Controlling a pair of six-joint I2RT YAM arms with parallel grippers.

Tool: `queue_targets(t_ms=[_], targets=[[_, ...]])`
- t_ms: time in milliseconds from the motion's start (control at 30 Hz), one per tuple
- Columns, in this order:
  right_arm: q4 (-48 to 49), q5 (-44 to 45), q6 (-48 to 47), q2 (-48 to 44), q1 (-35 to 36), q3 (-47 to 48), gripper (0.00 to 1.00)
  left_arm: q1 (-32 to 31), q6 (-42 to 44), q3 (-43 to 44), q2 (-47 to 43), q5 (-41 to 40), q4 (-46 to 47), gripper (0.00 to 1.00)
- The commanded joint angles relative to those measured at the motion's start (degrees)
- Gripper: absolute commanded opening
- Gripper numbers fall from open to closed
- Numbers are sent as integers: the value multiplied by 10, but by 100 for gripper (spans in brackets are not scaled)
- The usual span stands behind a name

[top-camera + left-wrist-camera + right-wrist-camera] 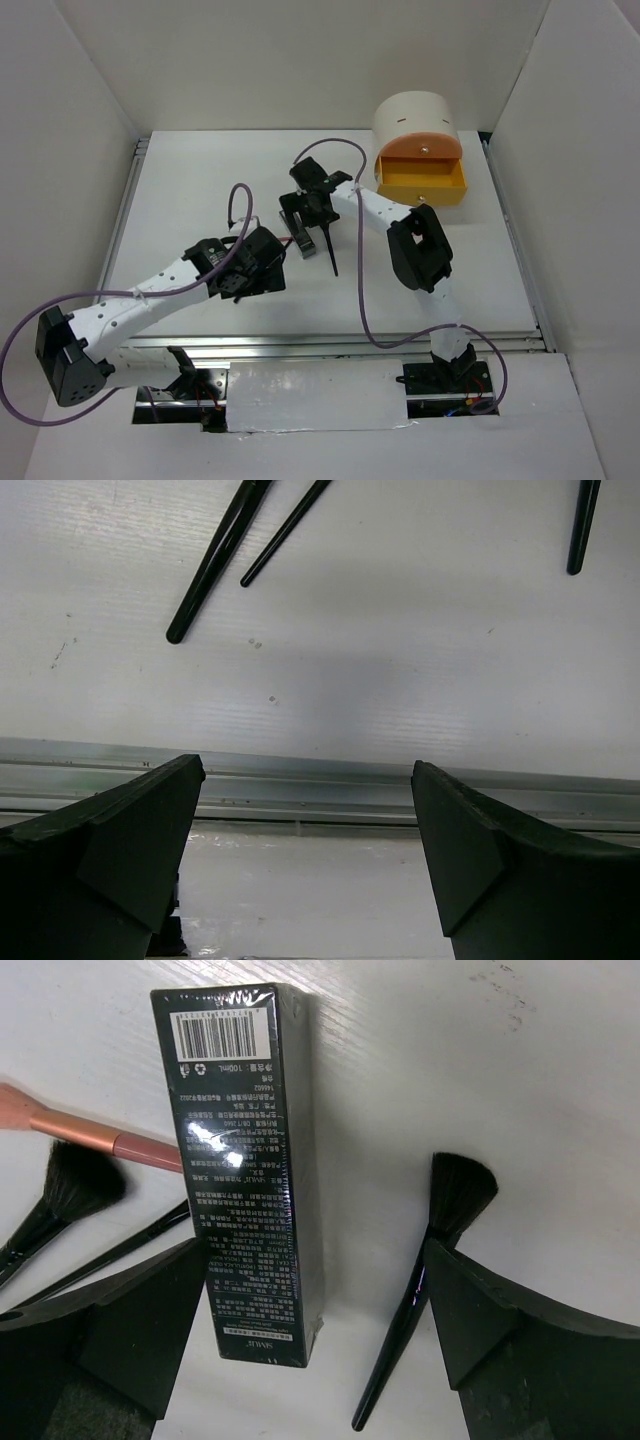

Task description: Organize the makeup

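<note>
Fingers of the left arm are standing wide and empty over the near edge of the counter, with thin black brush handles lying just beyond. Further out, the right fingers are standing wide too, on both sides of the dark grey rectangular tube, not gripping it yet. A black brush is lying just beside one finger, and a coral-pink stick is reaching the tube's left side. I think the fingers should be centring on the tube and closing slowly, so the brush is not getting caught. At the upper right, the cream box is showing its yellow drawer open.
</note>
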Motion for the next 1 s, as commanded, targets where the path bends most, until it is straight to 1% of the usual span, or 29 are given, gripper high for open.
queue_targets(t_ms=[0,100,133,167,200,400,500,533,600,633,700,733,833,867,900,967], targets=[[3,-27,2,-3,4,6,96,2,-26,-16,-26,3,-2,99],[32,-21,19,-34,6,-26,95,2,-34,-29,-41,5,-2,99],[45,-22,26,-57,5,-39,95,2,-35,-33,-45,5,-2,99],[69,-27,26,-65,5,-58,95,2,-36,-35,-49,6,-2,99],[71,-32,27,-67,5,-57,95,2,-37,-41,-55,5,-1,99],[29,-29,25,-2,6,-4,93,2,-31,-36,-63,5,-9,99],[19,-35,23,20,6,5,89,2,-26,-33,-68,4,-17,99],[17,-40,23,26,6,8,84,2,-25,-34,-70,4,-19,99],[18,-44,22,27,5,7,78,2,-23,-39,-76,4,-19,99],[18,-44,22,27,6,7,70,2,-23,-40,-79,7,-19,99],[18,-46,22,27,6,6,63,2,-21,-45,-83,9,-17,99],[18,-48,22,20,7,6,55,2,-20,-45,-84,10,-18,99],[46,-54,30,-17,7,-23,42,2,-15,-46,-88,11,-21,99],[54,-56,32,-31,6,-30,37,2,-12,-46,-90,11,-21,99],[67,-58,39,-61,7,-39,34,2,-10,-45,-90,11,-22,99],[71,-60,46,-91,6,-40,34,2,-6,-42,-90,11,-23,99]])
